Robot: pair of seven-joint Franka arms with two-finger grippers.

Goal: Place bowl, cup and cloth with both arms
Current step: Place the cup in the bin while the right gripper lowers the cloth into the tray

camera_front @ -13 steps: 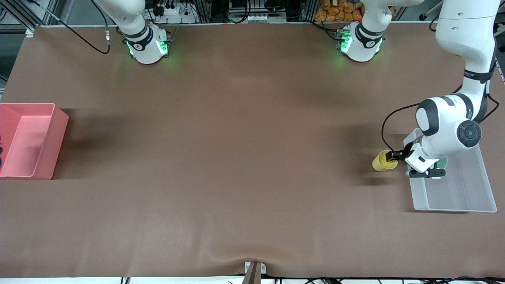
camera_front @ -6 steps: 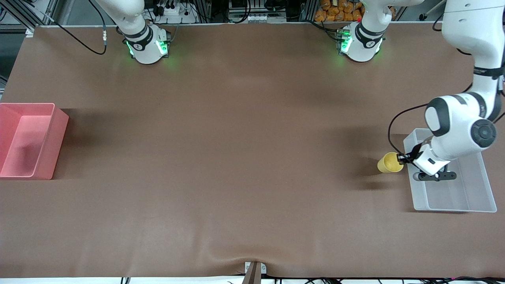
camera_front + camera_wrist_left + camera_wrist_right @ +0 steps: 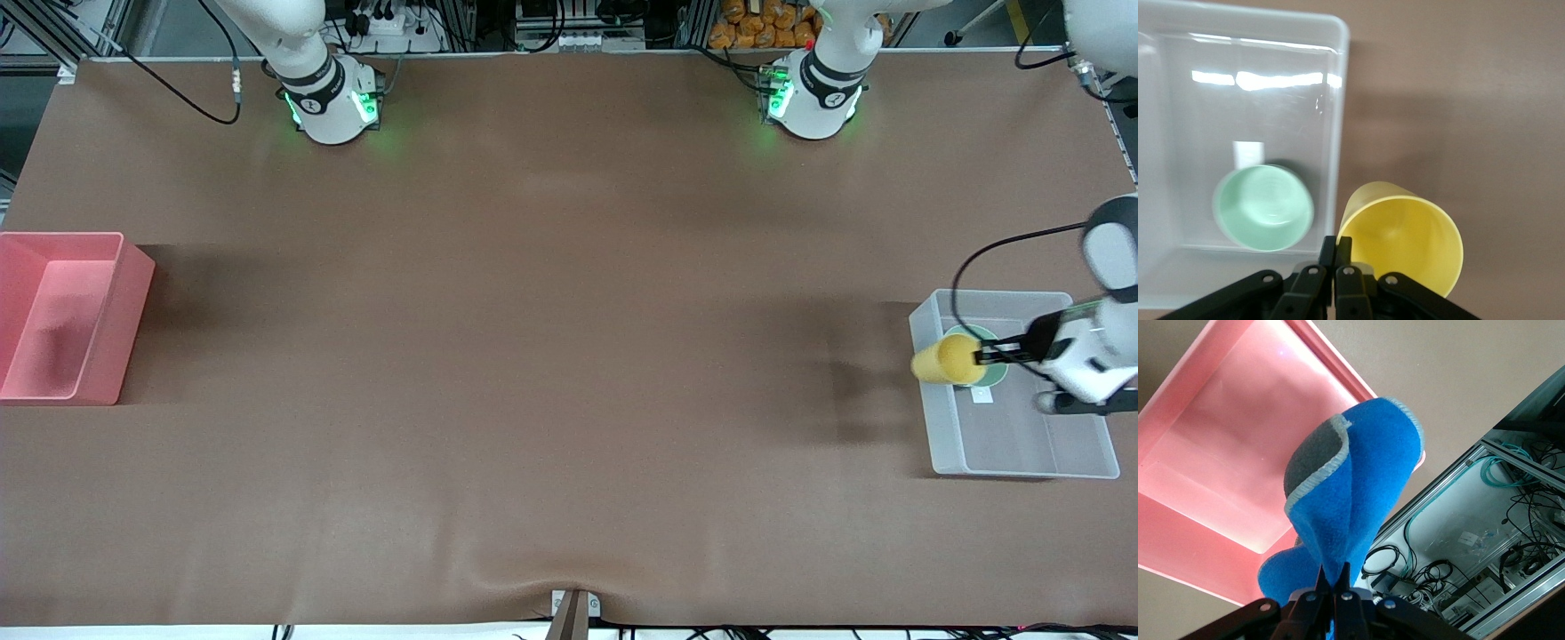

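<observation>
Overhanging bin rim (image 3: 925,313): gripped cup (image 3: 948,360)

We see a brown table covering (image 3: 533,356) spread wide and flat across the whole work surface, with a shallow wrinkle along the edge nearest the front camera. At the right arm's end of the table sits a pink plastic bin (image 3: 133,302), rectangular and open-topped, its inside showing only a faint shadow; from the right wrist view we see the same pink bin (image 3: 1225,460) from above. At the left arm's end sits a clear plastic bin (image 3: 1022,458), also rectangular and open, with a small white label on its floor; its rounded corner and glossy walls (image 3: 1338,80) catch bright reflections in the left wrist view.
</observation>
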